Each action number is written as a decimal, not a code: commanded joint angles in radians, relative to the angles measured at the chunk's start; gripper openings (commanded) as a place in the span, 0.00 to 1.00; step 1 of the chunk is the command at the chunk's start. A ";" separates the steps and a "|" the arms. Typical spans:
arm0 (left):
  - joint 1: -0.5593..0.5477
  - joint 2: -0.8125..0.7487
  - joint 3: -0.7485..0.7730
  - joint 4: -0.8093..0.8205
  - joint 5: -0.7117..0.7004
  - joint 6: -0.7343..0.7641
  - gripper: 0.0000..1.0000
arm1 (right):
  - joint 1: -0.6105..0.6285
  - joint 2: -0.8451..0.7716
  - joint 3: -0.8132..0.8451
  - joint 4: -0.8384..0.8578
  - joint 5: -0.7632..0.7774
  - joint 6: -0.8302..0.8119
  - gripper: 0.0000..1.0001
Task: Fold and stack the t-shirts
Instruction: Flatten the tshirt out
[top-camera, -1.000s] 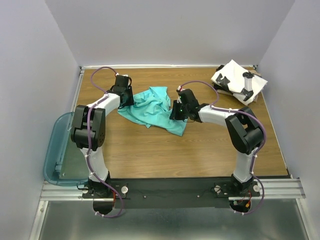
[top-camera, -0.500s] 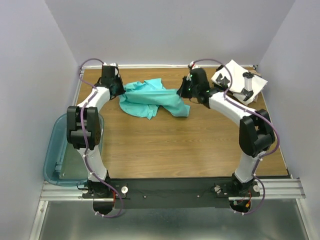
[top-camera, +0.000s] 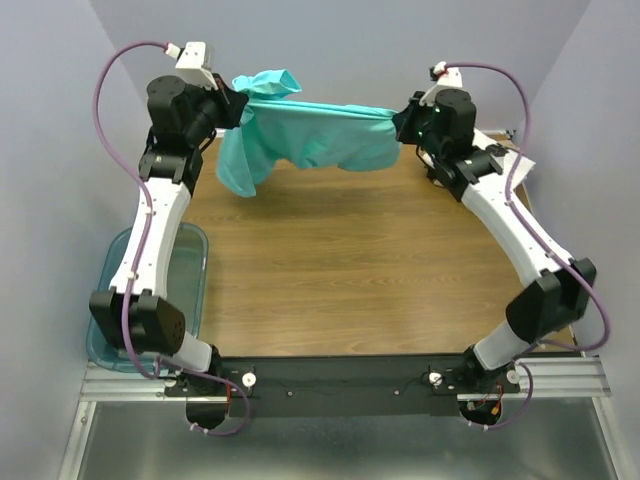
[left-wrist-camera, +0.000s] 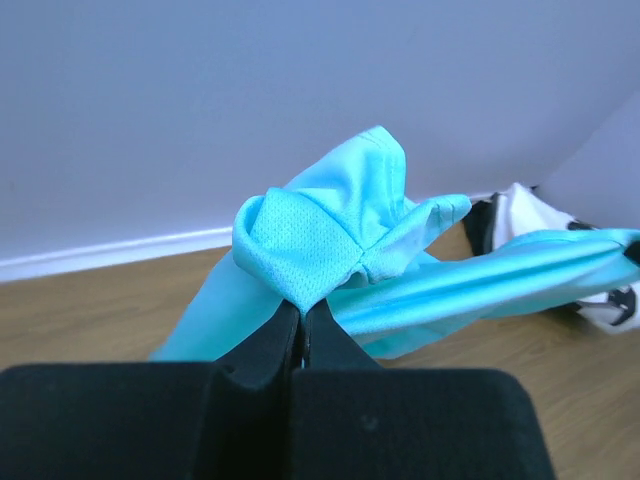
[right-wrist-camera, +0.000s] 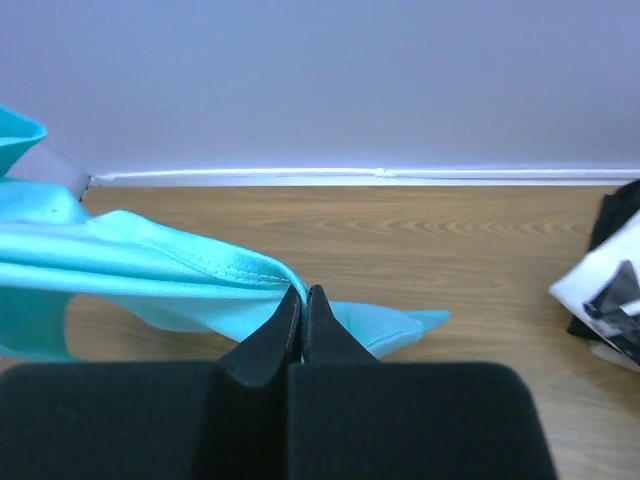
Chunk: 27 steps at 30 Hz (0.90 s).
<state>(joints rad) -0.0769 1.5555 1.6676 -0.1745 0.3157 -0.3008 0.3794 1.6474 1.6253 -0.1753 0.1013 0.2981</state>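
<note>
Both my arms reach far out from their bases and high, elbows opened wide. My left arm (top-camera: 150, 215) climbs along the left side, its wrist turned inward. My right arm (top-camera: 520, 230) slants up the right side, wrist turned inward to face it. My left gripper (top-camera: 240, 106) and right gripper (top-camera: 398, 122) point at each other, well apart. Each has its jaws pressed together, pinching a bunch of the teal t-shirt (top-camera: 310, 140).
</note>
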 joint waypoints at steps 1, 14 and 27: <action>0.008 -0.108 -0.130 0.027 0.081 0.048 0.00 | -0.019 -0.148 -0.102 -0.055 0.123 -0.047 0.00; -0.284 -0.400 -0.804 -0.022 0.132 -0.026 0.52 | -0.020 -0.656 -0.701 -0.382 0.494 0.321 0.23; -0.293 -0.572 -0.878 0.032 -0.210 -0.034 0.62 | -0.017 -0.798 -0.927 -0.214 0.095 0.162 0.79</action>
<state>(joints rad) -0.3668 1.0183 0.7460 -0.1886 0.1631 -0.3374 0.3645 0.8223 0.7158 -0.4454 0.3786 0.5167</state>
